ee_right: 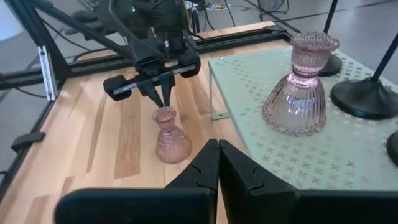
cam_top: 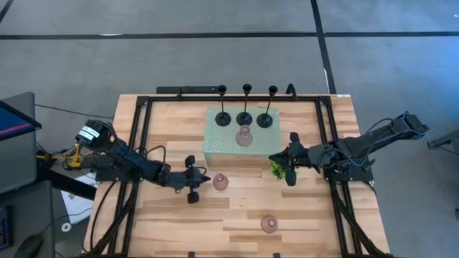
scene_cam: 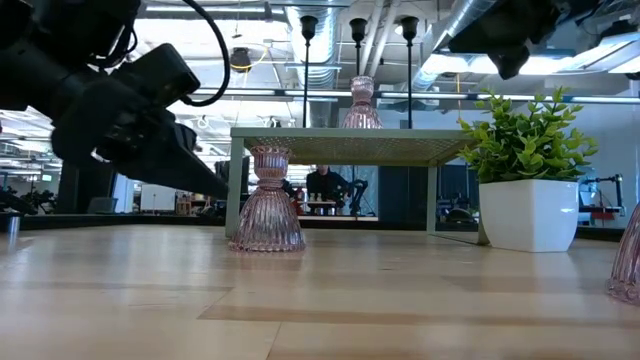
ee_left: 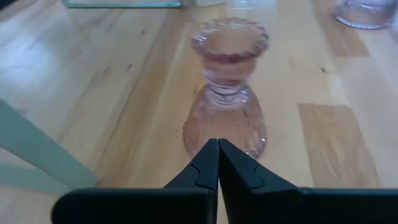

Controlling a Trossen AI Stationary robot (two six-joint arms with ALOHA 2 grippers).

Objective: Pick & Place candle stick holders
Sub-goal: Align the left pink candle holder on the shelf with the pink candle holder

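A pink glass candle stick holder (cam_top: 220, 182) (ee_left: 227, 93) stands upright on its flared base on the wood table. My left gripper (cam_top: 208, 179) (ee_left: 217, 146) is shut, its tips just short of the holder's left side; the low view shows a gap. A second pink holder (cam_top: 244, 136) (ee_right: 298, 87) and three black holders (cam_top: 244, 118) stand on the pale green tray (cam_top: 219, 147). A third pink holder (cam_top: 269, 224) stands near the table's front edge. My right gripper (cam_top: 274, 157) (ee_right: 217, 146) is shut, raised in the air beside the tray's right end.
A small green plant in a white pot (cam_top: 277, 168) (scene_cam: 525, 190) stands below my right gripper, by the tray's right front corner. The tray stands on legs above the table (scene_cam: 340, 150). Black frame rails run along the table's left, right and far sides.
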